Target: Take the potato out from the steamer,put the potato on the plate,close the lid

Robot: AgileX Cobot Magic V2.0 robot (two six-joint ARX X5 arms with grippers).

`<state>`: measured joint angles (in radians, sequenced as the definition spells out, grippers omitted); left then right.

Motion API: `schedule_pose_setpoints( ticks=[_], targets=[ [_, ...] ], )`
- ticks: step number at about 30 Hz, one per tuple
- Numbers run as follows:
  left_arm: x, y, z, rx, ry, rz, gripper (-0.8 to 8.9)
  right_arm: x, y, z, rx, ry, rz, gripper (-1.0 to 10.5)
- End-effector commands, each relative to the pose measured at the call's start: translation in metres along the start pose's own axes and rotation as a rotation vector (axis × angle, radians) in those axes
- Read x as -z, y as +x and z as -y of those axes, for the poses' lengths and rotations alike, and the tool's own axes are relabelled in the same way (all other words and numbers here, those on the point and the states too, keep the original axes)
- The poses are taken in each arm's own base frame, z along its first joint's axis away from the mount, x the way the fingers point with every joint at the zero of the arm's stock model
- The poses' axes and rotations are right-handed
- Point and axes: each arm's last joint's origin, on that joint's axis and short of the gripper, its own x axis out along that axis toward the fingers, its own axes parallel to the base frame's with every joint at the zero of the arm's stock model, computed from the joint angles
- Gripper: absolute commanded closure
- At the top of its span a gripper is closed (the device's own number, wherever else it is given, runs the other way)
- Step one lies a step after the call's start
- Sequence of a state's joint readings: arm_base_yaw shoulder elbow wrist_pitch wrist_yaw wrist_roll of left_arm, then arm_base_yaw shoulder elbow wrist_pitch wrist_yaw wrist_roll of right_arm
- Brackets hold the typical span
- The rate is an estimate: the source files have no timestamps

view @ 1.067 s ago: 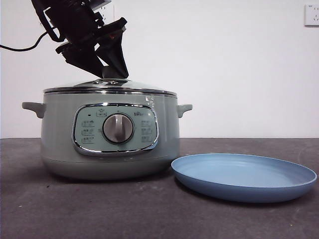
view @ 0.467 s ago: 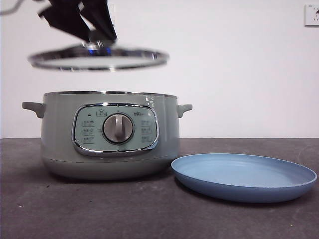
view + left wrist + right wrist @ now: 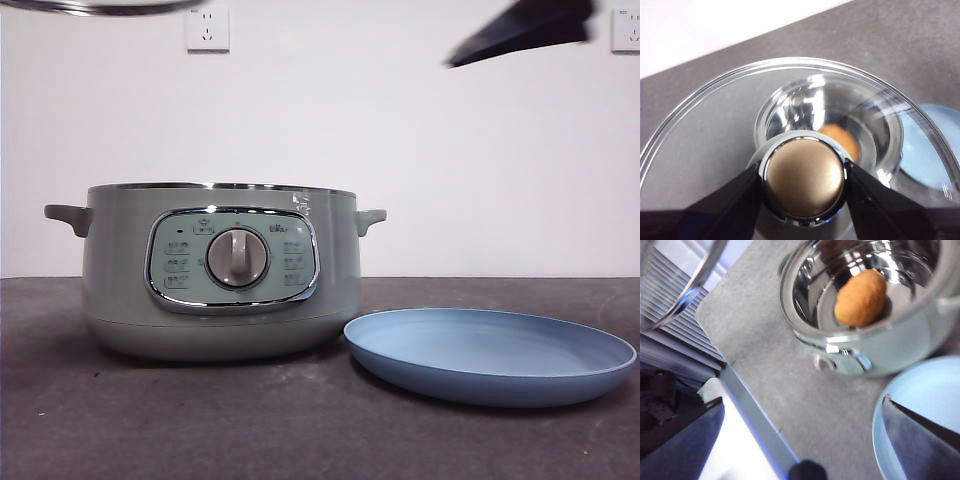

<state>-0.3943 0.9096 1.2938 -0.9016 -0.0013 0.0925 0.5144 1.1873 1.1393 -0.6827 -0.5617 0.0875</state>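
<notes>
Potato (smooth, oval) lies in shiny steamer.

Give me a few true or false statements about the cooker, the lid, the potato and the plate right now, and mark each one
1. The lid sits closed on the steamer. False: the left gripper holds it by its knob, lifted clear above the open pot.
2. The potato lies inside the steamer. True.
3. The plate holds the potato. False: nothing lies on the plate.
4. The right gripper is shut on the potato. False: its jaws are spread wide and hold nothing, above the table near the plate.
5. The plate lies on the table beside the steamer. True.
</notes>
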Motion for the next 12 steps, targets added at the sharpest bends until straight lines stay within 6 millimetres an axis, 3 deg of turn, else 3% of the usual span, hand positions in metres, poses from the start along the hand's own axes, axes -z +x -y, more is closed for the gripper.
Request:
schedule_pose_setpoints(
  ticks=[1,12],
  targets=[
    [0.007,-0.024,0.000,-0.010,-0.030,0.042,8.22,-0.021,0.024,-0.002,0.018,-0.016,-0.031,2.6],
    [0.044,-0.081,0.001,-0.091,-0.087,0.023,8.22,-0.092,0.121,-0.012,0.145,-0.106,-0.097,2.6]
  ],
)
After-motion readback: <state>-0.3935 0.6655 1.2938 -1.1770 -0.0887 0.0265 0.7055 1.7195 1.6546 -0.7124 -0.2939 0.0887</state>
